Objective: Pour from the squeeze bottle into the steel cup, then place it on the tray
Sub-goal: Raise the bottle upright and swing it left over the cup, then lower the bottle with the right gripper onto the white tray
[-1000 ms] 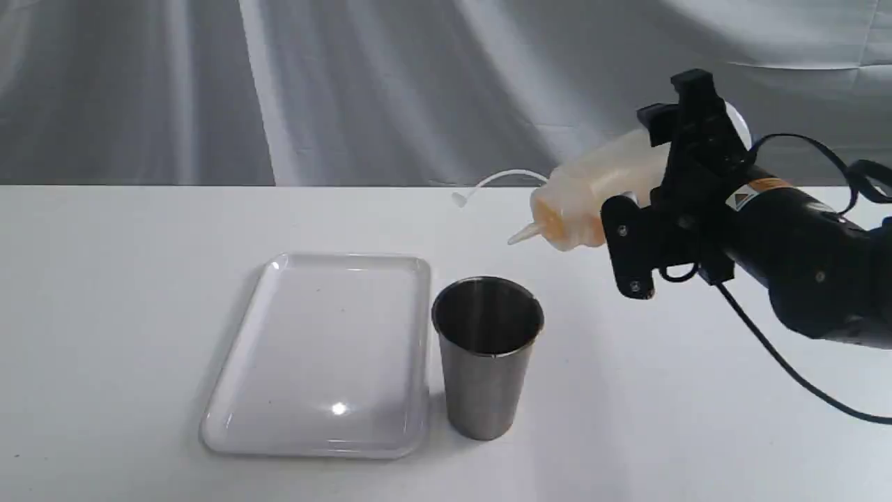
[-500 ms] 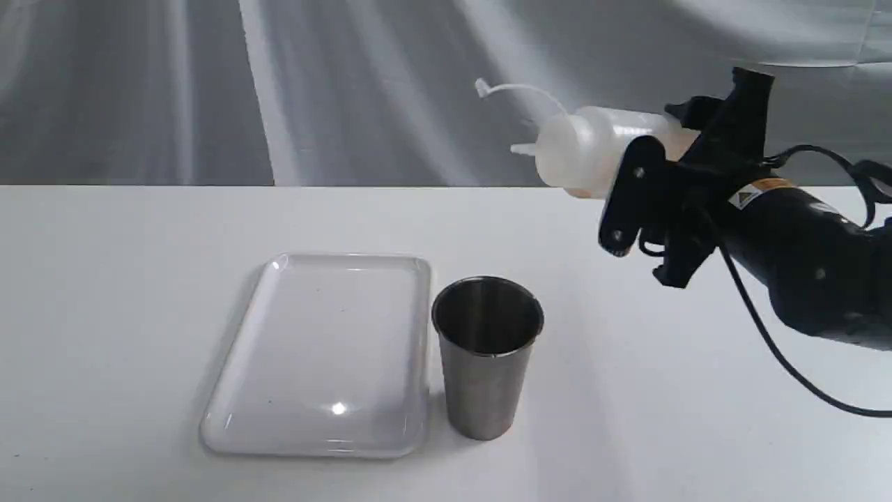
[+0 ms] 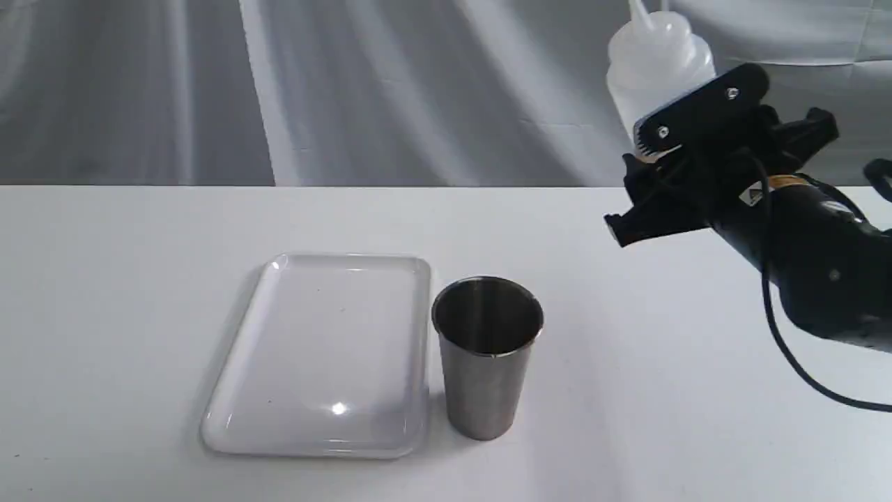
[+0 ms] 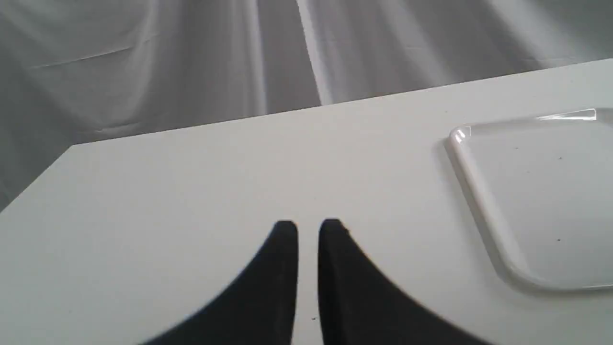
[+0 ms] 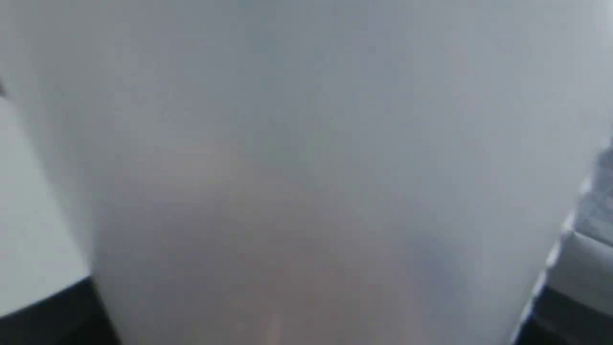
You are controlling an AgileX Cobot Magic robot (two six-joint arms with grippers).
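**Bottle swung back upright; pouring looks finished.**
Within the last second the right pincer (image 3: 633,180), jaws wide and clamped on the bottle (image 3: 658,66), has turned it from nozzle-down through level to nozzle-up. It is now held high, to the right of the cup (image 3: 488,355) and well apart from it. Whether any liquid reached the cup cannot be told. In my judgement, setting the bottle down remains; the tray (image 3: 327,355) lies bare on the desk (image 3: 697,418), just beside the cup. The left pincer (image 4: 308,227) is all but closed, empty, well above the desk.
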